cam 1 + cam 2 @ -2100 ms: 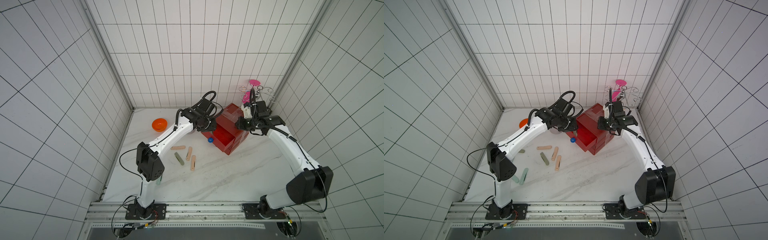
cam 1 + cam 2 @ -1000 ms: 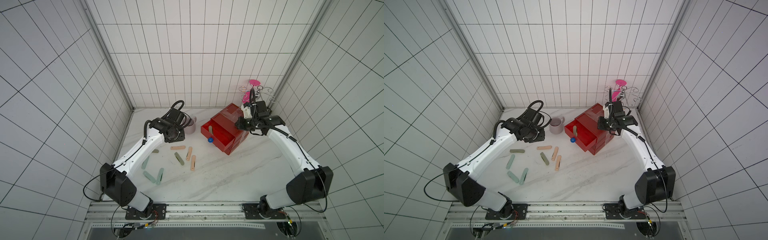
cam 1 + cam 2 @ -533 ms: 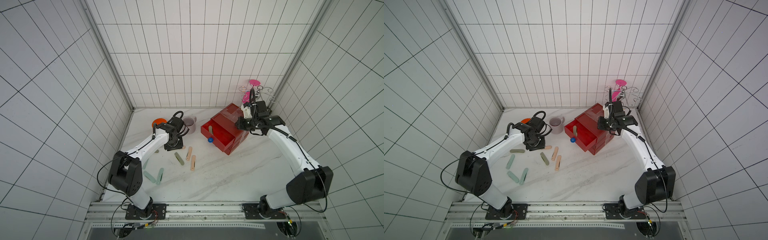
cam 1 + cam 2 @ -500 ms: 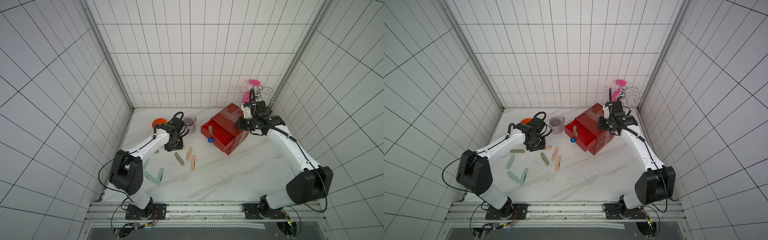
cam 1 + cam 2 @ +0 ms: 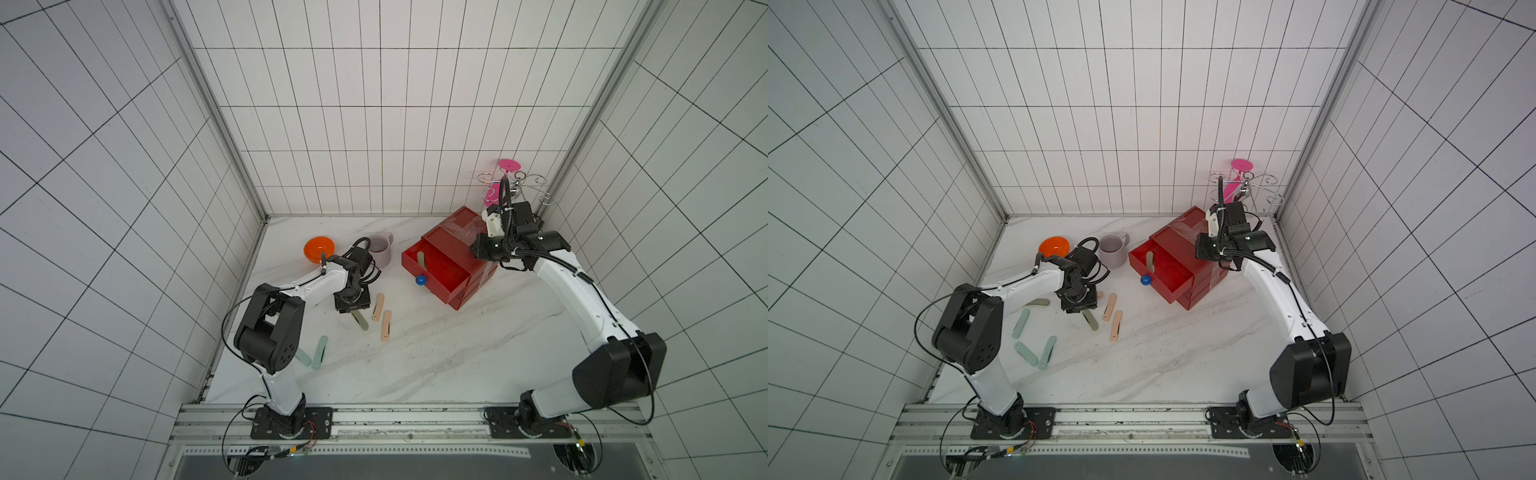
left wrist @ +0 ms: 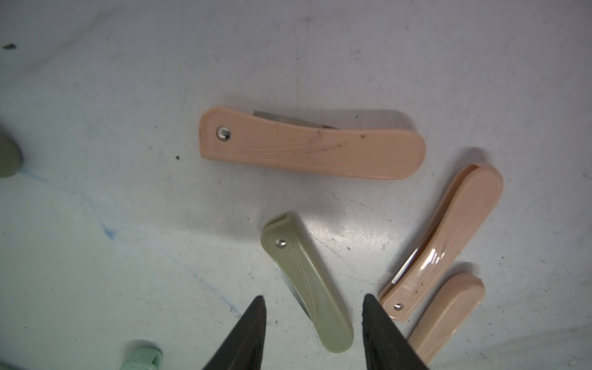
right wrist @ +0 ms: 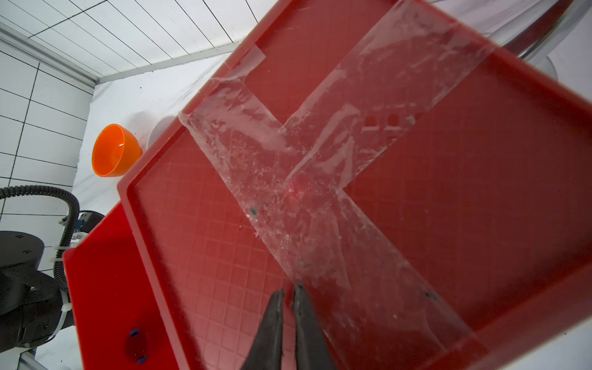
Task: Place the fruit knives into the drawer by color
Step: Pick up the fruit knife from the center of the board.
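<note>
Olive-grey plastic under the left gripper: the jaws stand apart and empty. They straddle the rivet-free end of an olive-grey knife lying flat on the marble top. Neither finger touches it, as far as I can see. One fingertip sits just beside a peach knife. A second peach knife lies next to that one, and a third peach knife lies farther out, apart from the rest.

Handling, my read: hard smooth shell, light and stiff, folded shut, with a strip of steel blade showing along one long edge. It sits low on slick stone, so I expect it to skate or spin if one finger lands first. I would pinch across the narrow width near mid-handle, with the fingers right down at the stone. The peach neighbour needs to stay out of the bite.

Right gripper: jaws closed on nothing, tips at the clear tape crossing the top of the red chest. I cannot tell whether it presses on that top.

Farther out, across the two top views taken together:
- The chest's top drawer is pulled out, blue knob forward, with a stowed olive knife inside.
- A spare olive knife lies beside the left arm.
- Three mint knives lie nearer that arm's base.
- The orange bowl and the mug stand behind the left arm, clear of the work.

Sorting looks barely begun, with the olive set in hand.
</note>
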Motion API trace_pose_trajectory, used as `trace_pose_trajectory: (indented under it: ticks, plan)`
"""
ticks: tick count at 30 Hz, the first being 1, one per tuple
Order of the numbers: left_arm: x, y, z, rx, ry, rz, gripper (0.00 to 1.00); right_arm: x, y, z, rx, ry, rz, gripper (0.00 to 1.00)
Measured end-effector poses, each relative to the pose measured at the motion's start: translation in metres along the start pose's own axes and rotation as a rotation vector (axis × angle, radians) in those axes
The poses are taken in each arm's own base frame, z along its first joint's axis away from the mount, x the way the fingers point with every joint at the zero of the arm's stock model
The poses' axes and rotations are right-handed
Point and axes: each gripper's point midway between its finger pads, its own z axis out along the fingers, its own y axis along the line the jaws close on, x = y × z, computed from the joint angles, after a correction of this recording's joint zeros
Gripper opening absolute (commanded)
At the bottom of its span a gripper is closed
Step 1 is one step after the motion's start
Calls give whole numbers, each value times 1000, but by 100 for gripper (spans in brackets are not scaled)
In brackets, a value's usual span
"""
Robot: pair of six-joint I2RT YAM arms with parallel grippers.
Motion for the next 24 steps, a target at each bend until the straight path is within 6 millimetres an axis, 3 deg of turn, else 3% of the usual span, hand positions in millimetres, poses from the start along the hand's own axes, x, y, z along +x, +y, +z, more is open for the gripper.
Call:
trace_pose_trajectory:
  ticks: [14, 24]
  plan:
    - [7, 6, 25, -29, 42, -21, 54, 0, 0, 0, -1, 0, 0, 13]
    - [8, 7, 25, -33, 47, -22, 52, 0, 0, 0, -2, 0, -1, 14]
